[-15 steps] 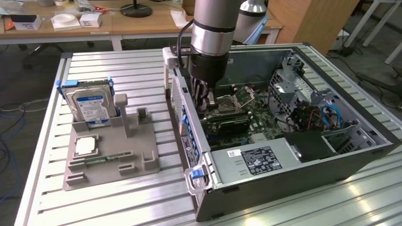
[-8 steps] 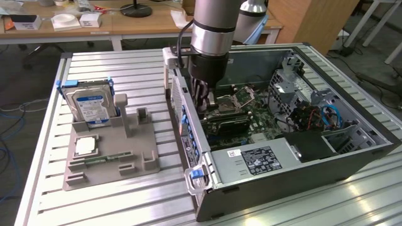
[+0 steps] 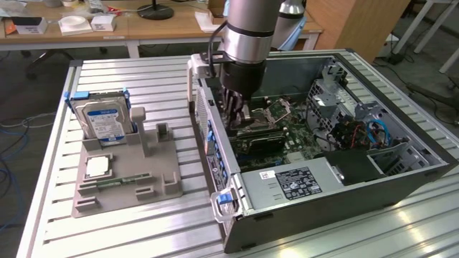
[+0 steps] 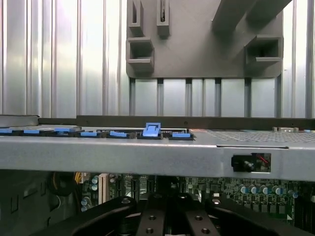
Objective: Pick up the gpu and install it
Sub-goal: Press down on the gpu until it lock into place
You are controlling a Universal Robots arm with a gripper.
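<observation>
- One gripper (image 3: 240, 115) is lowered inside the open computer case (image 3: 401, 177), over the motherboard (image 3: 287, 137); you see its fingers (image 4: 152, 221) drawn fully together.
- You can make out a dark flat slab, apparently the gpu (image 3: 259, 141), on the motherboard just below the gripper; whether the fingers grip it cannot be told.
- You find the grey parts holder (image 3: 122, 180) on the table (image 3: 107, 236), with the hard drive (image 3: 102, 121) upright in it, towards the exterior view's left.

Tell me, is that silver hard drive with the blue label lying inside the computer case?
No. The hard drive stands upright in the grey holder tray on the table, apart from the open computer case.
</observation>
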